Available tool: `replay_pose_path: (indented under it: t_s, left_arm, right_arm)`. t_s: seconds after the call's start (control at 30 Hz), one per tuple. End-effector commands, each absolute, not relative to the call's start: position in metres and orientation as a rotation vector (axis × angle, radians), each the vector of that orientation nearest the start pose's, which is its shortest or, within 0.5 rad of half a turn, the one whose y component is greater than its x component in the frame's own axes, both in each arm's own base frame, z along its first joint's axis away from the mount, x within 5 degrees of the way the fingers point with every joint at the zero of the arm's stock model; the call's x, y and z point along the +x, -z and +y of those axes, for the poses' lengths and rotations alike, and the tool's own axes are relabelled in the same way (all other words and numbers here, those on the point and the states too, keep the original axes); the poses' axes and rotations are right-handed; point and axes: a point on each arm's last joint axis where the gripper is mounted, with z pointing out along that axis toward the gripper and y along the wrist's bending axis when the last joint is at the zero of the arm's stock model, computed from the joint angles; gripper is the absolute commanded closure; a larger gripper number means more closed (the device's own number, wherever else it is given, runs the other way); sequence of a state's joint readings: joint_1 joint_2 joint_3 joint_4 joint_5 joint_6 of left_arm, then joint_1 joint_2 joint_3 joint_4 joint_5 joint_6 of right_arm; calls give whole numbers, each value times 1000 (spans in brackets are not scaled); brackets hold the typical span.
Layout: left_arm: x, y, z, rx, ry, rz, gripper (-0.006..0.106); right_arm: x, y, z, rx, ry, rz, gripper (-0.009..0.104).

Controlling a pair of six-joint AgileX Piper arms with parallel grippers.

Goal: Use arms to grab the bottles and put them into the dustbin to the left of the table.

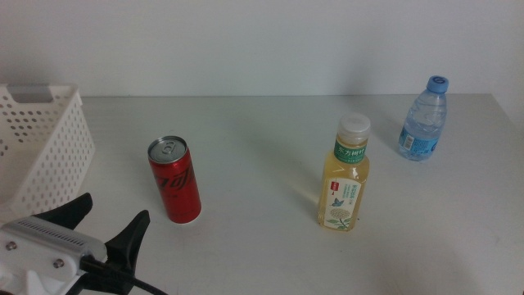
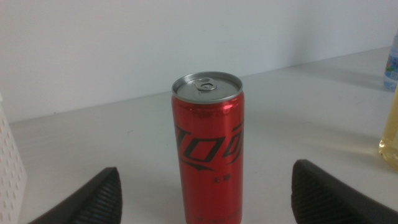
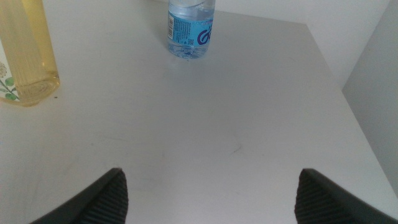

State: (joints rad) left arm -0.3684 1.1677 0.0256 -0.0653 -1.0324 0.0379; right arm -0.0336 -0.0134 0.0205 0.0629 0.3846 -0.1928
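Bright, even, diffuse light; faint soft shadows; sharp focus throughout.

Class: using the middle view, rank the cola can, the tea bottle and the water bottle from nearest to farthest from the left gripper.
From the open left gripper, low at the table's left:
1. Red cola can, just ahead of the jaws, left of centre.
2. Yellow tea bottle, right of centre.
3. Clear water bottle, far right, at the back.

We saw a pale grey-white table (image 1: 270, 246) carrying a white perforated dustbin (image 1: 37, 147) at its left edge, an upright red cola can (image 1: 174, 179) near it, a yellow tea bottle (image 1: 345, 176) mid-table, and a water bottle (image 1: 425, 121) far right.
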Motion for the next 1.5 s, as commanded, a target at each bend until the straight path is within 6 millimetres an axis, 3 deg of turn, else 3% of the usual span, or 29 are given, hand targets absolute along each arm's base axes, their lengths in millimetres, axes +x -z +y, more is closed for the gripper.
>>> replay_pose_path:
  t_s: [0.0,0.27,0.53,1.0,1.47]
  left_arm:
    - [138,-185,-48,212,268,1542,7]
    - [143,-189,-49,149,334,1547,7]
    - [170,-196,-63,203,326,1567,7]
    - [221,-180,-85,211,354,1629,7]
    - [252,-164,-97,208,355,1658,7]
  right_arm:
    - [52,-180,0,-114,120,1787,8]
    - [52,-180,0,-114,120,1787,8]
    - [52,-180,0,-114,120,1787,8]
    - [52,-180,0,-114,120,1787,8]
    - [52,-180,0,-114,120,1787,8]
